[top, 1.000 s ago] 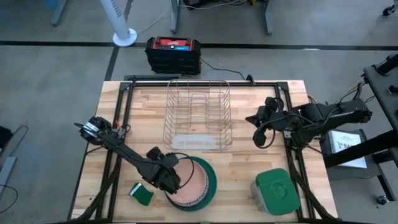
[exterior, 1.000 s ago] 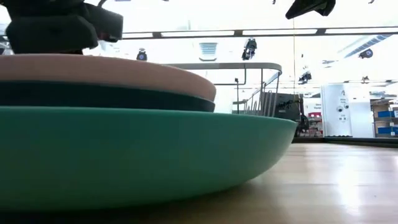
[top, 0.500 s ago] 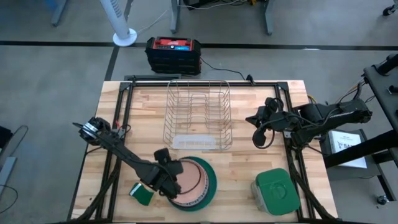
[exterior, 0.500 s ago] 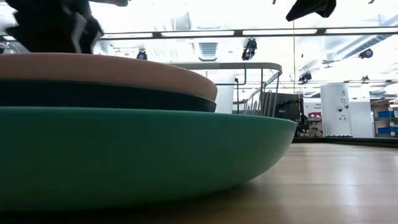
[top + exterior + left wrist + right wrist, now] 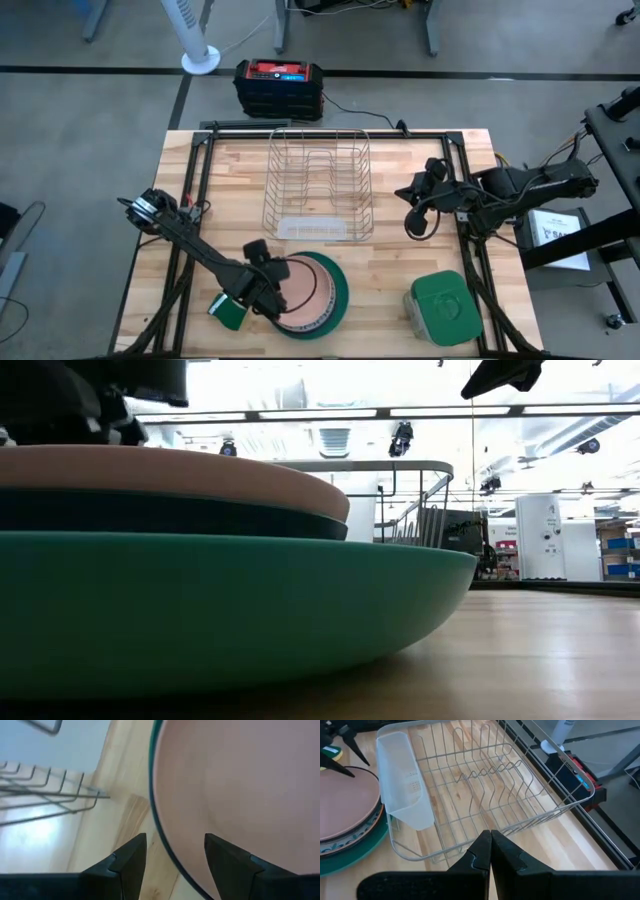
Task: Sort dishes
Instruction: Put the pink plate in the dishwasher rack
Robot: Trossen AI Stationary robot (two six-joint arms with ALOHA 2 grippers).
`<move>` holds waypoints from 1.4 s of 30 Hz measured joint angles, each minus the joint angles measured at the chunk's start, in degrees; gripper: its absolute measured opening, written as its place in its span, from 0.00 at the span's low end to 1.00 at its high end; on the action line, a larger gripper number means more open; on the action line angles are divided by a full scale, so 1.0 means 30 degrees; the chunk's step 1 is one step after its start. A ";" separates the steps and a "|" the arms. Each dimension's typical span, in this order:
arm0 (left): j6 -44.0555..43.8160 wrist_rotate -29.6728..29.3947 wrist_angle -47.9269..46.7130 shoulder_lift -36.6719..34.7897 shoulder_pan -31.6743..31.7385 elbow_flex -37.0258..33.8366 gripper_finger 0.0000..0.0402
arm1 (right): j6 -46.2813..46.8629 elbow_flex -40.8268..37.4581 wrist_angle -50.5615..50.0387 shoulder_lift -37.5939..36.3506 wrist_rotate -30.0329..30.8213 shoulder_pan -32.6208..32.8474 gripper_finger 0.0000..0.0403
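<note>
Lower centre: left gripper (image 5: 268,290) spread open straddling pink plate (image 5: 312,293) rim; right gripper (image 5: 411,207) clenched, right of rack (image 5: 318,185).

The bench (image 5: 390,270) is pale wood with visible grain and a soft sheen; the salmon-pink plate (image 5: 240,790), just ahead of the left arm's parted jaws, looks smooth and matt; the bright teal-green plate (image 5: 230,600) beneath has a smooth satin glaze; the dish rack (image 5: 485,785), ahead of the right arm's closed jaws, is thin bright metal wire with a translucent plastic tray (image 5: 405,785).
</note>
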 joint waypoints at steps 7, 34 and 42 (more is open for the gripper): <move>-0.1292 0.0568 -0.0018 0.0000 0.0000 -0.0473 0.47 | 0.0002 -0.0306 -0.0003 0.0000 -0.0009 0.0000 0.00; -0.4751 0.0590 -0.3147 -0.0007 -0.0015 0.1057 0.47 | 0.0072 -0.0747 0.0050 0.0004 0.0000 0.0000 0.00; -0.6120 0.1108 -0.3221 0.0395 -0.0015 0.0977 0.47 | 0.0195 -0.0868 0.0068 0.0000 0.0007 0.0000 0.00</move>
